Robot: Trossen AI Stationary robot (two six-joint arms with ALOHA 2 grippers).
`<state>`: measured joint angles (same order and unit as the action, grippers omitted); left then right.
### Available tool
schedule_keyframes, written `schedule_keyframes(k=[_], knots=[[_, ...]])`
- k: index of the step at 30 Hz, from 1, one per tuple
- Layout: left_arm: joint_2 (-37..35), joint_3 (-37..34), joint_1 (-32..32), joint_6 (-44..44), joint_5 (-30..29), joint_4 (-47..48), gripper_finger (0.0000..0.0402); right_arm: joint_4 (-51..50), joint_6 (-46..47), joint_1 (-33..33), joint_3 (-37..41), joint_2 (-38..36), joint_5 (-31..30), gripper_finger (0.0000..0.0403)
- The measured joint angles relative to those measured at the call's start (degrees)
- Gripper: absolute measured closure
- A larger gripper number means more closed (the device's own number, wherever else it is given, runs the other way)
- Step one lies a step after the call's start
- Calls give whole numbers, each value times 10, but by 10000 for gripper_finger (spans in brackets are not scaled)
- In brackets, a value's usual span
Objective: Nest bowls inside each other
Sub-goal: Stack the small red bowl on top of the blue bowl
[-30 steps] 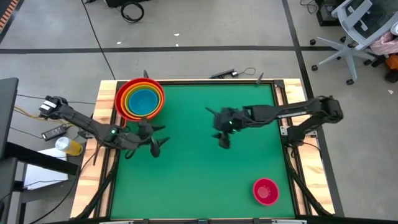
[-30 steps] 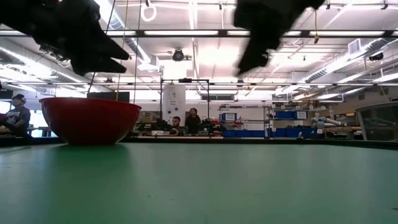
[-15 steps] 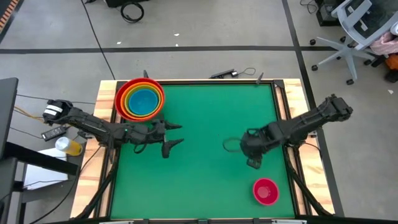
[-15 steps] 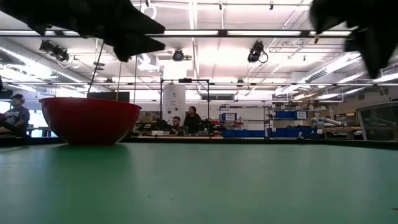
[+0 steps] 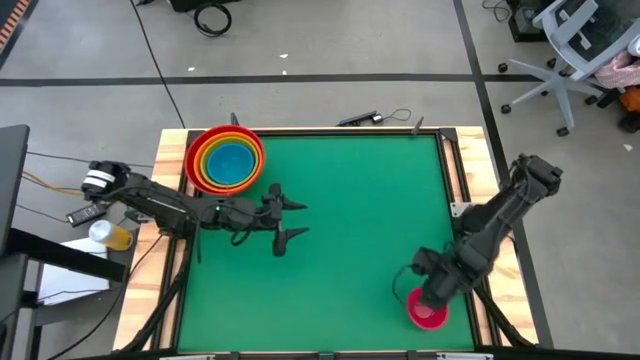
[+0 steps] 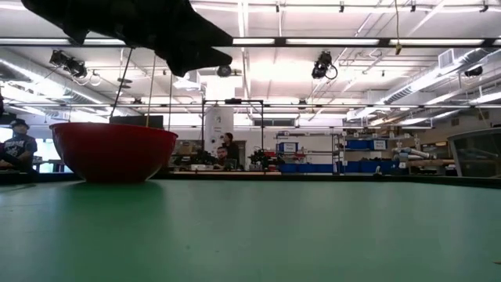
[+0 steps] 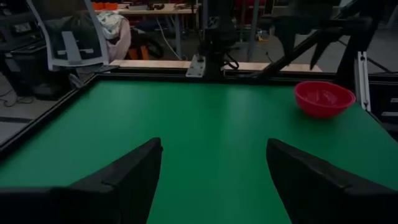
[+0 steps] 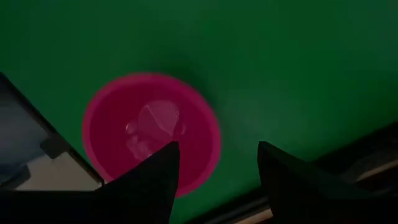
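At the table's far left corner a stack of bowls [image 5: 225,160] rests on its base: red [image 6: 113,152] outermost, then orange, yellow and blue [image 5: 230,163] inside. The pink bowl [image 5: 432,316] sits alone, upright, near the front right corner, also seen from the left wrist [image 7: 323,98]. My right gripper [image 8: 217,177] hangs open above it, pointing down, with the bowl's rim [image 8: 208,146] below the gap and nothing touched. My left gripper [image 5: 287,222] is open over the table's left middle, pointing level toward the right edge.
Bare green mat [image 5: 350,200] lies between the stack and the pink bowl. The raised black frame [image 5: 455,160] borders the mat. Cables and a small tool [image 5: 365,118] lie at the far edge. A bottle [image 5: 110,234] stands off the left side.
My right gripper has swung from the table's middle toward the near right corner, turning to point down, and now hangs over the pink bowl. My left gripper has moved toward the table's middle, staying level. Both stay open. No bowl has moved.
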<state>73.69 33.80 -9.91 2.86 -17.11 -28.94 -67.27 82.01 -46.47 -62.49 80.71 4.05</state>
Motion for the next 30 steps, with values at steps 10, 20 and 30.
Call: schedule_keyframes(k=[10, 20, 30], knots=[[-3, 0, 0, -8, -1, 0, 109, 14, -22, -56, 1, 89, -19, 183], [-3, 0, 0, -7, -1, 11, 109, 17, -95, -40, 4, 148, -10, 192], [-3, 0, 0, -4, -1, 13, 109, 94, -163, 4, 60, 146, 28, 330]])
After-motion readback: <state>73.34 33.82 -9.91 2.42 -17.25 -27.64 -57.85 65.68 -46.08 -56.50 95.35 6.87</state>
